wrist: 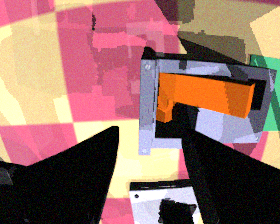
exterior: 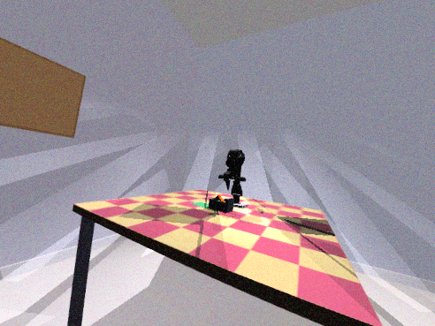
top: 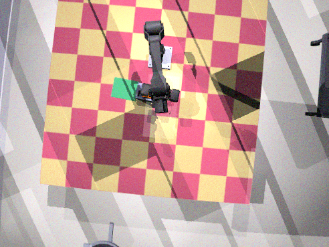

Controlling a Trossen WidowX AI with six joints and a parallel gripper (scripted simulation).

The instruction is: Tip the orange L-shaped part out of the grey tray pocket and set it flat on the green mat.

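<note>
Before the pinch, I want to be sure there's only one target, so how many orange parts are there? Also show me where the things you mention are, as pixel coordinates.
1: the orange part (exterior: 220,198) (wrist: 207,94), tipped up in the grey tray (exterior: 217,206) (wrist: 147,107). Another could be hidden behind the arm.
</note>
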